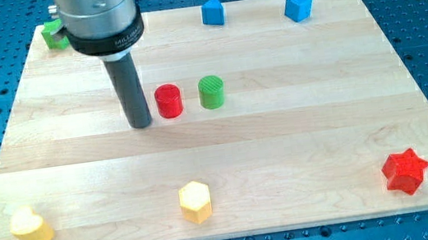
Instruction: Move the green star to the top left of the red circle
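Note:
The red circle (168, 101) stands on the wooden board near its middle, toward the view's top. The green star (53, 33) lies at the board's top left corner, partly hidden behind the arm's body. My tip (142, 124) rests on the board just left of the red circle, close to it, and far below and right of the green star.
A green circle (211, 92) stands right of the red circle. Two blue blocks (213, 11) (298, 6) sit along the top edge. A yellow heart (31, 228), a yellow hexagon (196, 202) and a red star (405, 171) lie along the bottom.

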